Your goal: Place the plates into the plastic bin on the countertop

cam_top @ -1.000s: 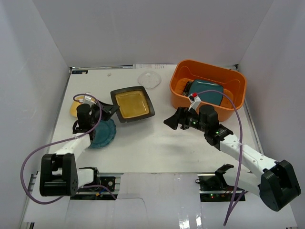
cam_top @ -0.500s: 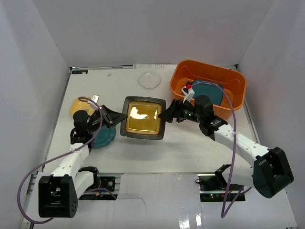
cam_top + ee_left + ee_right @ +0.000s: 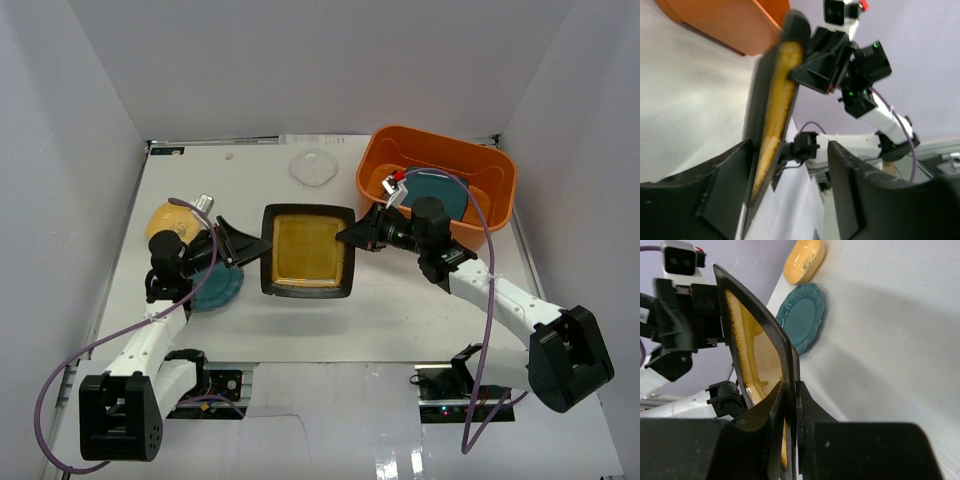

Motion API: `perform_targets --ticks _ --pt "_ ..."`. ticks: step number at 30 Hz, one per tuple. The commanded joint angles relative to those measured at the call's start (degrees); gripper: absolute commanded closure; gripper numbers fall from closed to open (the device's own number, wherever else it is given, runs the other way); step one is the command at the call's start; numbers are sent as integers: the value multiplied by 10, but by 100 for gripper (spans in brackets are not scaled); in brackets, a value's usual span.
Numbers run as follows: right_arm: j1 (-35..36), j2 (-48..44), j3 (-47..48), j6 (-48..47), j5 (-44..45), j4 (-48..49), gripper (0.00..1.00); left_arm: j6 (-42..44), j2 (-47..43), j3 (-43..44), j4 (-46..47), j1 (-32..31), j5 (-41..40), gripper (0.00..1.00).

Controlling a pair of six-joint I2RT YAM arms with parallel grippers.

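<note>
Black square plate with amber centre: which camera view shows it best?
Top external: the whole plate shows face-on. Left wrist shows it edge-on inside the open left tool. Right wrist shows its rim pinched in the right tool, face foreshortened.

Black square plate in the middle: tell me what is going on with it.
The right gripper is shut on one edge of the black square plate, holding it above the countertop. The left gripper has its jaws open around the opposite edge, not gripping. It looks like a handover toward the orange bin, which already holds a teal plate. A teal scalloped plate and a yellow plate lie on the countertop's left side.
</note>
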Motion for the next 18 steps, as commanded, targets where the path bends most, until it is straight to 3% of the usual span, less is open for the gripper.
perform_targets --ticks 1,2,5,9,10,14,18 --pt "-28 -28 42 26 0 28 92 17 -15 48 -8 -5 66 26" --pt "-56 -31 51 32 -2 27 92 37 -20 58 -32 -5 75 13" --pt "-134 -28 107 44 -11 0 92 140 -37 102 -155 -23 86 2" --pt "-244 -14 171 66 -16 -12 92 297 -47 158 -370 -86 19 2" --pt "-265 -6 185 67 -16 -20 92 343 -50 171 -392 -97 -16 2" --pt "-365 28 245 37 1 -81 92 398 -66 174 -428 -160 -71 2" --pt "-419 71 278 -2 10 -121 92 446 -88 172 -458 -230 -146 2"
